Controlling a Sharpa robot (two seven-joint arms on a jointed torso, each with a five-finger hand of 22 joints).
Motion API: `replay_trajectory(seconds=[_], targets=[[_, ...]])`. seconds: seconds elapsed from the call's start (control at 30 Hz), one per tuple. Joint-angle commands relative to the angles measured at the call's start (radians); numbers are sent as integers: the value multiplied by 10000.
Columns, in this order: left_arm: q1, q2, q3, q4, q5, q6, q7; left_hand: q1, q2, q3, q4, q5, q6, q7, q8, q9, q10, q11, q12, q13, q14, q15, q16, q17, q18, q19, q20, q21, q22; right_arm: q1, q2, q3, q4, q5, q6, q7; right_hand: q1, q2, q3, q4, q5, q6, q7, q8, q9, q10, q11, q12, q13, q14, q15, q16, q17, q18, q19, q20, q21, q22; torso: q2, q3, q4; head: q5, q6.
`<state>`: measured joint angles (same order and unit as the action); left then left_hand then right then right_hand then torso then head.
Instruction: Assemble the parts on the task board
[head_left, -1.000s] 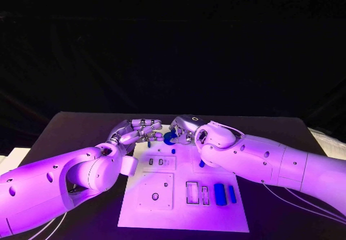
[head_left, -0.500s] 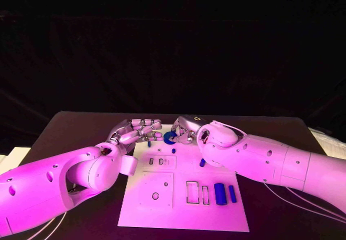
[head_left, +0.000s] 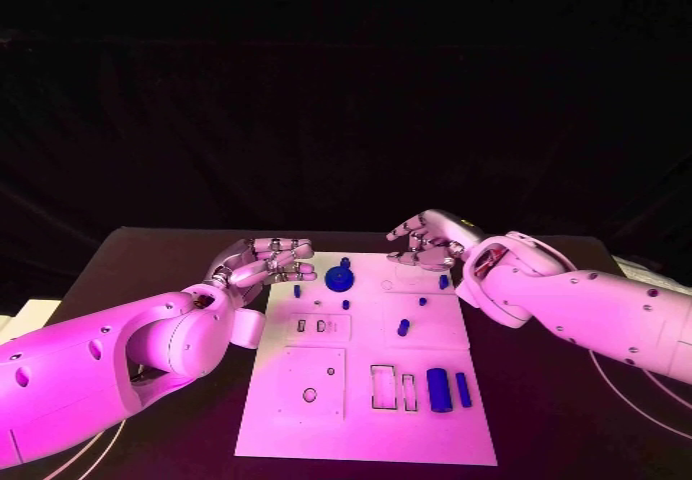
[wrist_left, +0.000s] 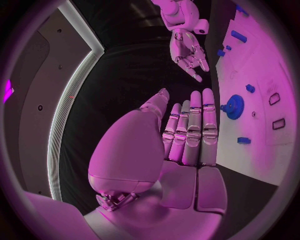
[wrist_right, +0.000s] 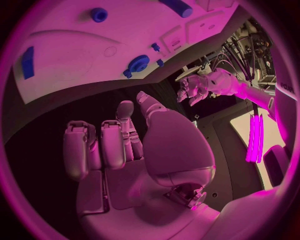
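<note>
- Two hands hang over the far end of the task board (head_left: 368, 420), and both hold nothing.
- Left hand (head_left: 264, 262) floats over the board's far left corner. Its fingers (wrist_left: 199, 120) lie straight and side by side, not squeezing anything.
- Right hand (head_left: 427, 242) floats over the far right corner, and its fingers (wrist_right: 94, 145) are curled in a little, not around anything.
- Between the two hands, closer to the left one, the blue gear (head_left: 340, 278) sits on the board. I think it is already on its peg, but I cannot tell for sure.
- Small blue pegs (head_left: 404, 326) lie a bit nearer the robot than the hands. Some stand, some lie flat.
- Farthest from both hands, at the board's near end, a fat blue block (head_left: 438, 389) and a thin blue bar (head_left: 463, 388) lie beside open slots (head_left: 385, 386).
- Danger: if a hand drops down quickly, its fingers could bump the gear and knock it off.
- Danger: the little pegs are tiny and could roll away if a finger pushes them sideways.
- Danger: both hands are near each other, so reaching for the same part could make them crash.
- Danger: an arm reaching back for the block could sweep over the pegs and scatter them.
</note>
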<state>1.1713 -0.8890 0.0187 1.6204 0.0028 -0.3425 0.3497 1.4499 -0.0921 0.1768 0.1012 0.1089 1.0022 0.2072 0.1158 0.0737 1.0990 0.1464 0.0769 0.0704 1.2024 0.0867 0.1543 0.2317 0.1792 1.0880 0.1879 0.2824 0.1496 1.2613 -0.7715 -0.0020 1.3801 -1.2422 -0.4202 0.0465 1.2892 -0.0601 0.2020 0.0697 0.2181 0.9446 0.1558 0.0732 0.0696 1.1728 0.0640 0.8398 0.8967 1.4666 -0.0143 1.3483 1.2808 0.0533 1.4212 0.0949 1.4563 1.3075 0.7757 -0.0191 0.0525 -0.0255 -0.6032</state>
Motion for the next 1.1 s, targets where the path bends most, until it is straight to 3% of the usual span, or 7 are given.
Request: replay_trajectory(seconds=[0.03,0.17,0.27,0.63,0.9,1.1], targets=[[12,8,9,-203,-42,579,244,-50,80,20,-86,-12,-14,5,-60,-12,-4,34,-55,-10,-93,46,-92,16,-13,-66,22,-66,-26,44,-442,4,127,2447,709,1702,296,2,76,-232,-132,25,-7,-41,-5,-100,-13,-100,-77,424,3,-51,-82,37,-59,1,-33,161,-83,72,-126,74,19],[10,18,8,-443,5,500,349,-99,83,54,-222,-15,-205,26,-199,-46,-254,106,-139,-44,-388,152,-362,3,-48,-317,100,-243,-111,61,-875,5,17,2518,994,1856,484,-68,109,-404,-219,83,-10,-23,2,-111,-18,-137,-113,423,1,-62,-77,38,-67,-2,-41,154,-112,152,-199,96,15],[8,40,7,-621,57,455,405,-185,96,46,-344,-16,-360,110,-304,-55,-548,224,-123,-60,-881,347,-723,-114,-109,-812,249,-595,-288,26,-1115,2,-179,2341,1116,1885,514,-107,95,-446,-281,99,-12,-21,2,-108,-18,-152,-130,429,1,-48,-52,35,-61,-2,-37,166,-138,196,-234,3,30],[-18,101,3,-906,119,414,453,-279,147,48,-463,-15,-363,139,-316,-39,-603,263,-81,-52,-1095,440,-885,-226,-81,-1147,386,-876,-446,-354,-1263,-18,-945,1446,1170,1779,533,-187,36,-505,-410,127,-21,-21,2,-107,-21,-205,-189,430,-1,-62,-55,36,-63,-4,-40,164,-186,294,-235,-27,-55],[-45,123,0,-885,136,386,418,-284,155,50,-468,-14,-360,151,-315,-38,-604,268,-79,-52,-1100,442,-887,-231,-76,-1153,392,-884,-451,-643,-1079,-19,-1347,1368,1148,1741,487,-303,-100,-531,-430,-27,-3,-89,-27,-182,0,-356,-327,423,12,-87,-62,50,-107,3,-77,99,-180,260,-228,-7,-93],[-52,133,0,-873,138,424,412,-284,155,50,-468,-14,-360,151,-315,-38,-604,268,-79,-52,-1100,442,-887,-231,-76,-1153,392,-884,-451,-792,-945,-19,-1486,1358,1250,1723,511,-330,-127,-562,-442,-56,-3,-93,-29,-180,0,-358,-331,424,14,-86,-55,50,-107,5,-78,99,-182,262,-233,9,-130]])
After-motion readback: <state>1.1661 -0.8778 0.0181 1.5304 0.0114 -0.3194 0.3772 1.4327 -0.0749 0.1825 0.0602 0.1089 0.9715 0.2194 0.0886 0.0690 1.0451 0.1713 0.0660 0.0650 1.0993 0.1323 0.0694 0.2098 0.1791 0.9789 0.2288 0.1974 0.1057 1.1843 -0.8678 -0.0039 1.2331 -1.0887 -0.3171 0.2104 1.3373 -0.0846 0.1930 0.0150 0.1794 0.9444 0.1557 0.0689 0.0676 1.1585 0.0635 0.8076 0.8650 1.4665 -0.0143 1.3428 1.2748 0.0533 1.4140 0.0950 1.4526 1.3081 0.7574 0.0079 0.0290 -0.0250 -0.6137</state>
